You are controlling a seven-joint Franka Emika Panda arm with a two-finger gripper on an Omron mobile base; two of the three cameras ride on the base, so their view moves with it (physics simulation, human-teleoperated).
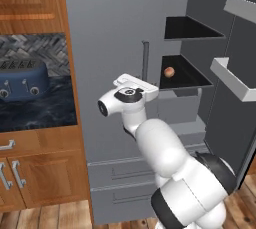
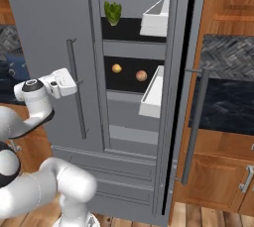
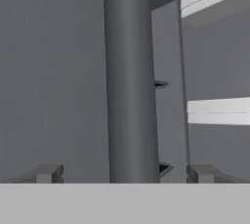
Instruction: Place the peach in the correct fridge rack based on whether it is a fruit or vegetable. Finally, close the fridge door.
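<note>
The peach (image 2: 141, 76) lies on the lower fridge rack (image 2: 128, 83), a glossy black shelf inside the open right half of the grey fridge. A yellower round fruit (image 2: 116, 68) sits to its left on the same rack. In the left base view the peach (image 1: 169, 71) rests near the front of that rack (image 1: 190, 77). My gripper (image 3: 124, 173) is open and holds nothing. It stands in front of the shut left fridge door, facing its vertical grey handle (image 3: 129, 76). My white hand (image 2: 62, 82) hovers left of that handle (image 2: 77, 87), well away from the peach.
A green leafy vegetable (image 2: 113, 13) stands on the upper rack (image 2: 126, 28). The right fridge door (image 2: 181, 97) is swung open, carrying white bins (image 2: 151, 94) and a long handle (image 2: 196, 122). A blue toaster (image 1: 22, 78) sits on the left counter. Grey drawers (image 1: 125, 173) lie below.
</note>
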